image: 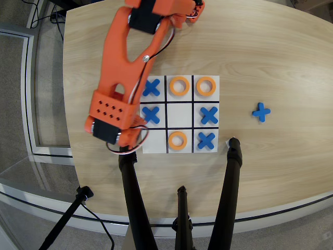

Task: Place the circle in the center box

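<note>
While three flat orange plastic rings are lying on the white three-by-three board [154, 145] in the overhead view, none of them is sitting in the center box [179, 114], which is showing bare white between its thin black lines, just to the right of the arm's end. The nearest ring, the bottom-middle circle [177, 140], is resting a little to the right of the gripper [126, 141], one cell below the center box. The other two rings, the top-middle circle [179, 86] and the top-right circle [206, 86], are lying farther up and to the right of it. The orange arm [130, 57] is reaching down the left side of the board, with its end hanging over the board's lower-left corner; its fingers are hidden under the wrist housing, and they are closed, but I cannot tell whether they are holding anything thin. Four blue X-shaped pieces are occupying board cells, and a fifth blue cross [261, 112] is lying on the wooden table [270, 57] well to the right.
</note>
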Tool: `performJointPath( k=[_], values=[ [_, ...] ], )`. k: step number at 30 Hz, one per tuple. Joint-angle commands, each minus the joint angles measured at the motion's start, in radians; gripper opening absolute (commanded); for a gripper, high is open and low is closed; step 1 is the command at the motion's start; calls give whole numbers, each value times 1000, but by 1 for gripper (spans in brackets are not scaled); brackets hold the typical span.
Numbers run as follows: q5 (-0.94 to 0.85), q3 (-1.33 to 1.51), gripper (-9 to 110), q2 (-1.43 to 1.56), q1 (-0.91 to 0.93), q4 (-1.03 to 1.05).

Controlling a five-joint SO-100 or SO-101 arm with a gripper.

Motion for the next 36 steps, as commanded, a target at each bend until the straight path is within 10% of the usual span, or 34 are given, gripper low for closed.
performJointPath(
  k=[1, 16, 36],
  values=[
    [34, 83, 0, 173, -67, -17],
    [147, 572, 0, 511, -402, -179],
    [192, 495, 0, 215, -431, -368]
  ],
)
